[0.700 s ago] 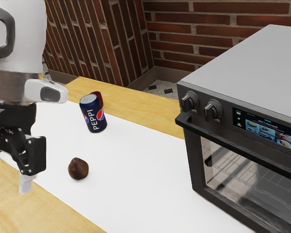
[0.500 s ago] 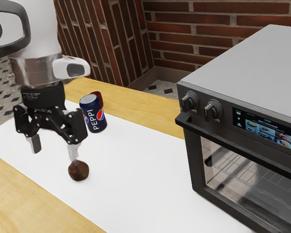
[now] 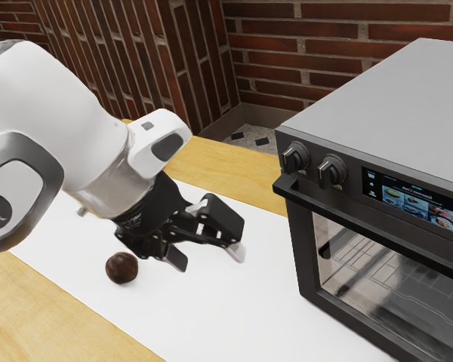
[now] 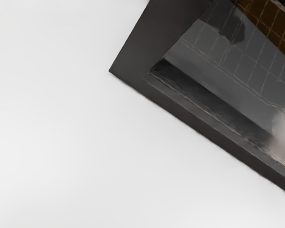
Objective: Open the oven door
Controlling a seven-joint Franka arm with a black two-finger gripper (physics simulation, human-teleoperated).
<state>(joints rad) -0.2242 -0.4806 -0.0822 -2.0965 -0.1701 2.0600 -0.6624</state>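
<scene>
end effector (image 3: 208, 256) nearer the oven (image 3: 377, 113) than before, newly tilted, 2 fingers (image 3: 177, 259) well apart, holding nothing

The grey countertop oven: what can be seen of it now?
The boxy oven has a smooth light-grey top and a dark, metal-looking front with two round knobs, a lit screen showing food pictures, and a black bar handle. Its door looks shut; wire racks show through the glass window. It stands upright on the table's white covering. The open black two-finger gripper is clear of it.
</scene>
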